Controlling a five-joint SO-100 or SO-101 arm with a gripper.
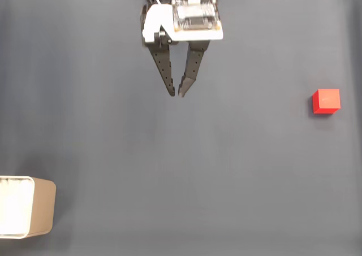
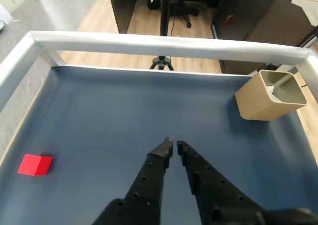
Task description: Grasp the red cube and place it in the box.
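The red cube (image 1: 326,101) sits alone near the right edge of the dark blue mat (image 1: 169,171) in the fixed view, its faces plain and unlabelled, well apart from the tan box (image 1: 41,206) at the lower left edge. The gripper (image 1: 177,92) hangs over open mat at top centre, jaws nearly together and pinching nothing. In the wrist view a silver frame rail (image 2: 164,43) borders the mat's far edge.
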